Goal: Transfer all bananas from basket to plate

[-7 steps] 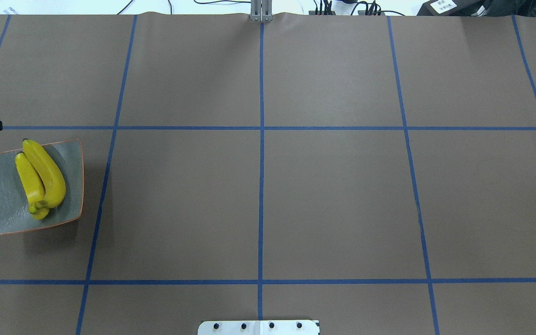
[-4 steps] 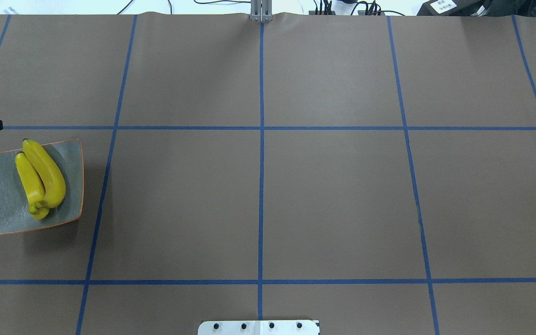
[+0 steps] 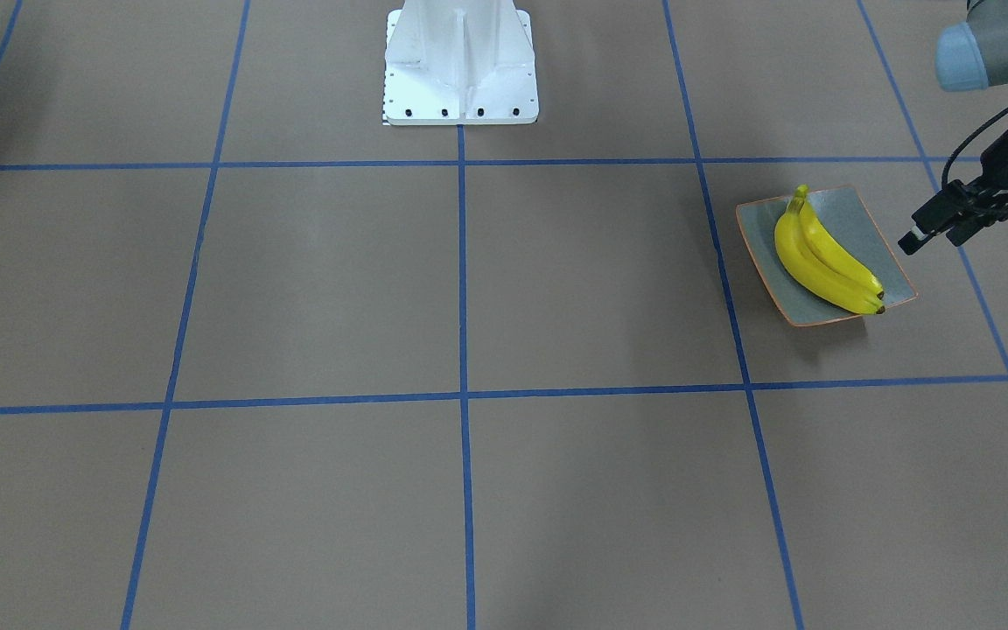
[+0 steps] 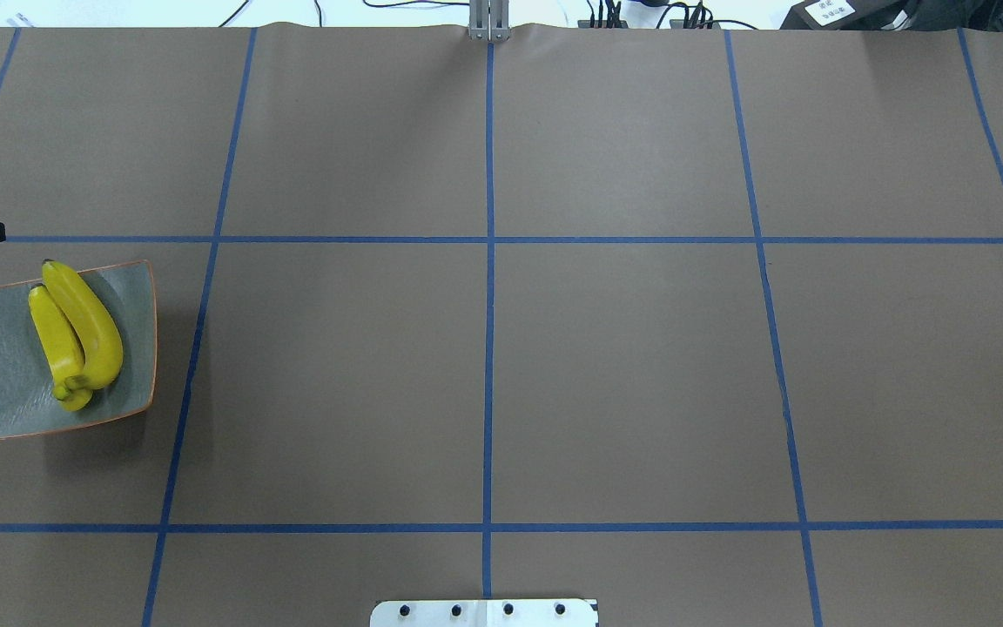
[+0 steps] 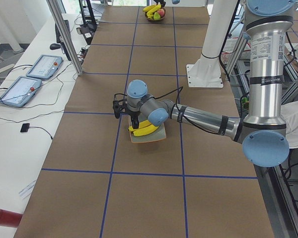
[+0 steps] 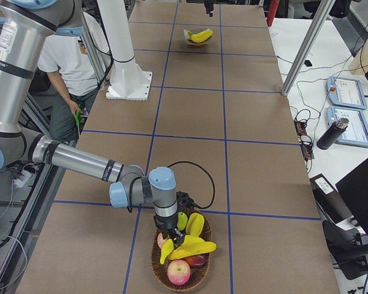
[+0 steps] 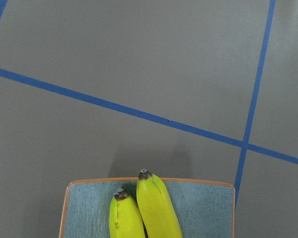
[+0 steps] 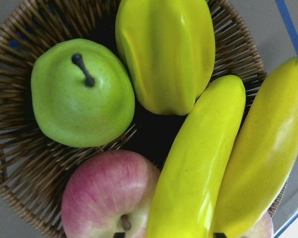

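The grey-green plate (image 4: 131,348) with an orange rim sits at the table's left end and holds two bananas (image 4: 88,326) side by side. It also shows in the front view (image 3: 871,227) and the left wrist view (image 7: 203,208). My left gripper (image 3: 933,241) hangs empty just beyond the plate's far edge, its fingers apart. Two more bananas (image 8: 198,163) lie in the wicker basket (image 8: 20,49) at the table's right end. My right gripper (image 6: 168,236) is down in the basket (image 6: 162,272) over them; it is partly open and closing.
The basket also holds a green pear (image 8: 82,94), a red apple (image 8: 109,198) and a ribbed yellow fruit (image 8: 164,49). The robot's white base (image 3: 460,61) stands at the table's near edge. A person (image 6: 73,67) sits behind the robot.
The left gripper's tip has crept very slightly toward the far side. The plate and its two bananas have not moved.
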You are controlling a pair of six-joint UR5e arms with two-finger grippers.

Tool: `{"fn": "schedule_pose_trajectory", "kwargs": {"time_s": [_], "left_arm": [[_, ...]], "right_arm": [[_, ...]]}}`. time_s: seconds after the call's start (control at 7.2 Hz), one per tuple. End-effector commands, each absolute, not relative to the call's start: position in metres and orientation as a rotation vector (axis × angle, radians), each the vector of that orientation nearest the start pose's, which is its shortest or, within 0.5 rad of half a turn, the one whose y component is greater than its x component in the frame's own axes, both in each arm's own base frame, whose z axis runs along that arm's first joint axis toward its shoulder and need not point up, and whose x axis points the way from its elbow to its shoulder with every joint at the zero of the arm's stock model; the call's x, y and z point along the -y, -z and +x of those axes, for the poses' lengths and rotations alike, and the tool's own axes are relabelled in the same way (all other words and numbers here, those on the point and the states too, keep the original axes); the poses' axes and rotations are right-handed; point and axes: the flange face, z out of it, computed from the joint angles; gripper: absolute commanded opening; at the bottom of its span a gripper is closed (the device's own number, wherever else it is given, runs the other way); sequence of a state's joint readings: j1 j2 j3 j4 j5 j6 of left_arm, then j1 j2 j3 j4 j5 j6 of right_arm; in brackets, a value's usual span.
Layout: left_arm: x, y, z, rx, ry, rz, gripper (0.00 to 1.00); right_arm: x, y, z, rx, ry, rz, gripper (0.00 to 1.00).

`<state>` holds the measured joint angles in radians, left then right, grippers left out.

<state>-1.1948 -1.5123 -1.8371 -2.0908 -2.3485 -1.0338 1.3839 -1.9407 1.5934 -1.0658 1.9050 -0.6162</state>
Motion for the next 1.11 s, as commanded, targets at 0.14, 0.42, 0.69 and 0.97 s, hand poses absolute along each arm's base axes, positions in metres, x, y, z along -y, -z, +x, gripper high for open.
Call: {"fn": "schedule_pose_trajectory", "kwargs": {"time_s": [0.14,0.42,0.69,0.97], "left_arm": [[0.470,-0.491,0.117,-1.015,0.317,0.047,1.00],[0.470,-0.491,0.117,-1.015,0.317,0.047,1.00],[0.470,-0.492,0.118,-1.014,0.316,0.045,1.00],[0.470,-0.491,0.118,-1.016,0.315,0.047,1.00]], "right_arm": [[0.346,-0.777,0.039,0.298,0.847,0.227,0.65],[0.350,-0.778,0.041,0.298,0.844,0.230,0.35],[0.355,-0.776,0.044,0.294,0.839,0.238,0.00],[0.371,-0.759,0.064,0.299,0.788,0.242,0.00]]}}
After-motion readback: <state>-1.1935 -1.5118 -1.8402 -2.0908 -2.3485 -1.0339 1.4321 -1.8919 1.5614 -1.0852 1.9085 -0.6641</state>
